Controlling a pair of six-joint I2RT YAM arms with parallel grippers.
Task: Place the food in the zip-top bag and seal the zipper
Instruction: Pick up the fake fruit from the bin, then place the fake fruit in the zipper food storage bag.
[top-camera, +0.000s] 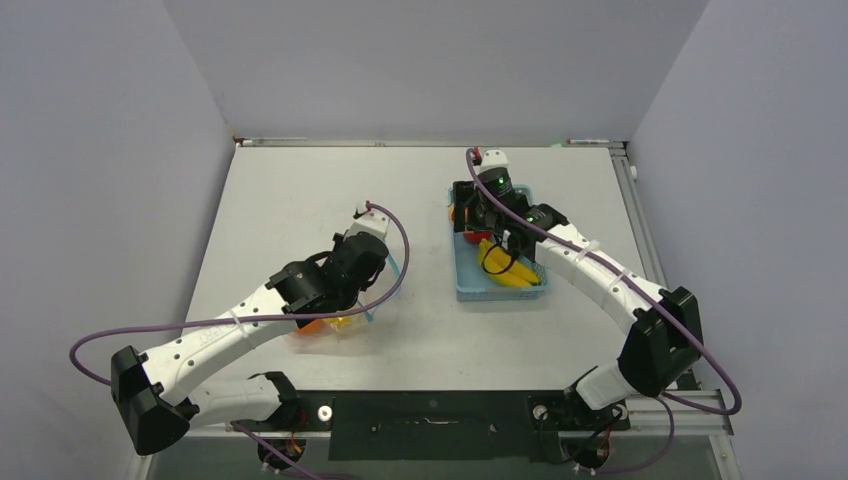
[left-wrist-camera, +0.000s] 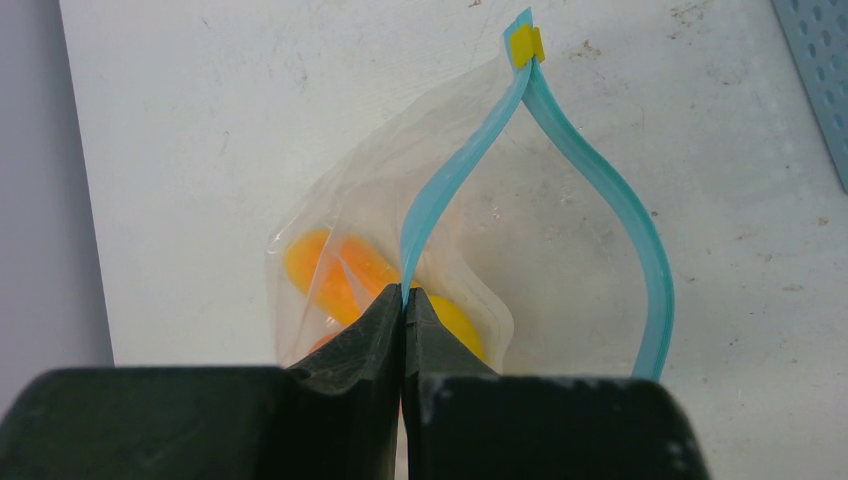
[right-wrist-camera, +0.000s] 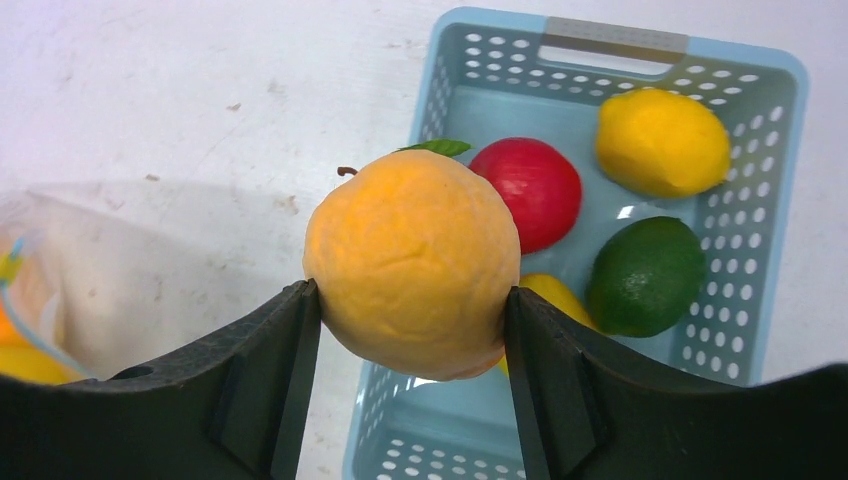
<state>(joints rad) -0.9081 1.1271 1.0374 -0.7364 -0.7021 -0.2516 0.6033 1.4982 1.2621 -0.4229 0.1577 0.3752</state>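
Observation:
The zip-top bag (left-wrist-camera: 370, 215) lies on the white table with orange (left-wrist-camera: 325, 265) and yellow food (left-wrist-camera: 462, 325) inside; in the top view it is under the left wrist (top-camera: 335, 322). Its light-blue zipper (left-wrist-camera: 610, 195) gapes open in a loop, with a yellow slider (left-wrist-camera: 525, 45) at the far end. My left gripper (left-wrist-camera: 405, 297) is shut on the near side of the zipper strip. My right gripper (right-wrist-camera: 410, 295) is shut on an orange fruit (right-wrist-camera: 412, 255) with a green leaf, held above the left edge of the basket (top-camera: 458, 213).
The light-blue perforated basket (right-wrist-camera: 770, 150) holds a red fruit (right-wrist-camera: 535, 190), a yellow lemon (right-wrist-camera: 660, 140), a dark green lime (right-wrist-camera: 645, 275) and a partly hidden yellow piece (right-wrist-camera: 562, 295). It stands right of the bag (top-camera: 470, 288). Grey walls surround the table.

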